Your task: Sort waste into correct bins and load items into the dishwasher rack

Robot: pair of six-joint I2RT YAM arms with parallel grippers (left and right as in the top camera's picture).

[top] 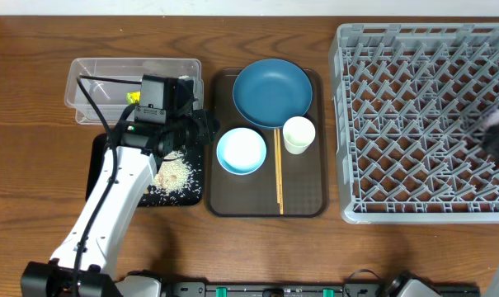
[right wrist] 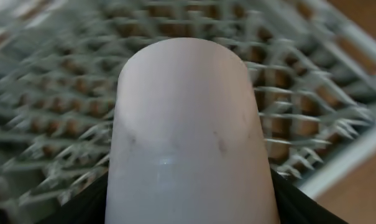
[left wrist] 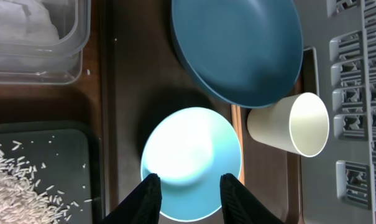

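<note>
My left gripper is open and hovers over the near rim of the light blue bowl, with nothing held between its fingers. The bowl sits on the brown serving tray beside the dark blue plate, the cream cup and the wooden chopsticks. My right gripper is shut on the pink cup, held above the grey dishwasher rack at its right side. Rice lies in the black tray. The clear tub holds a yellow-green wrapper and the white napkin.
The left arm stretches from the front edge across the black tray. The cream cup stands upright close to the plate and the rack wall. A few rice grains are scattered at the black tray's right edge.
</note>
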